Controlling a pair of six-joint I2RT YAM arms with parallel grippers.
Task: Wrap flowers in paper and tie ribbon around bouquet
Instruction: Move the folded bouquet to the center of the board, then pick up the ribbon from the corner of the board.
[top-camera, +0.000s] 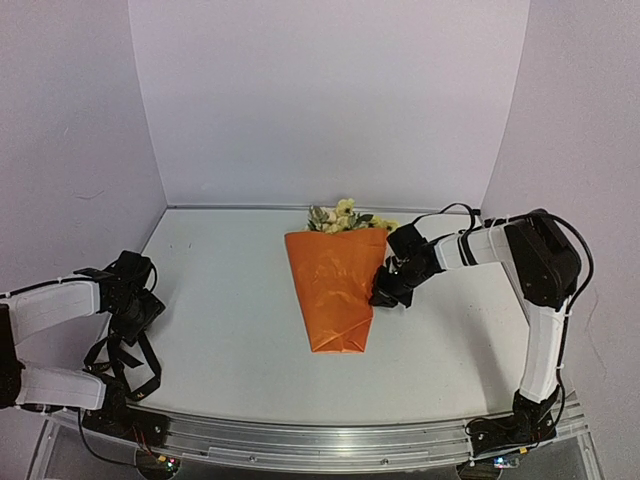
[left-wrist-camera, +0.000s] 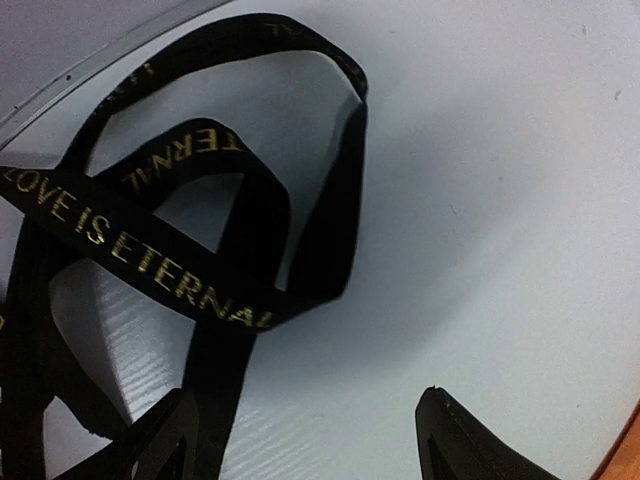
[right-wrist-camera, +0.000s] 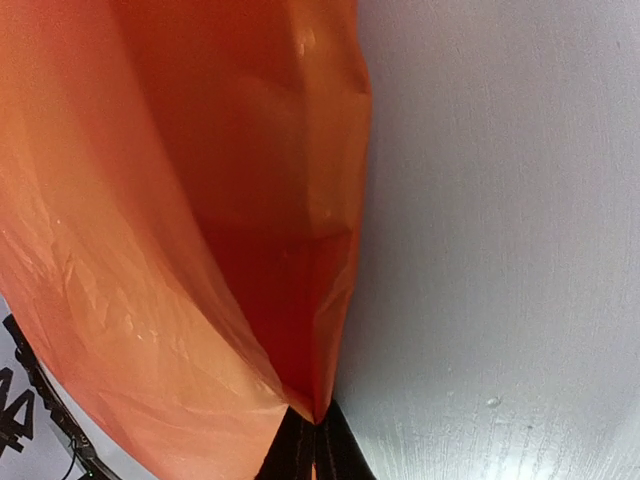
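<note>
Bouquet (top-camera: 335, 290): one orange cone, lying at the centre of the tabletop (top-camera: 230, 300) with its point towards me. The flowers (top-camera: 343, 215) show at the far, wide end.
Item, my right claw (top-camera: 385, 292): jaws pinched together at the bouquet's right edge, a fold of the paper (right-wrist-camera: 200, 200) nipped between the tips.
Item, my left claw (left-wrist-camera: 300, 450): jaws spread wide, gripping nothing, poised just above the ribbon (left-wrist-camera: 190, 280).
Ribbon: black with gold lettering, heaped in loose loops at the near left of the tabletop, well apart from the bouquet.
</note>
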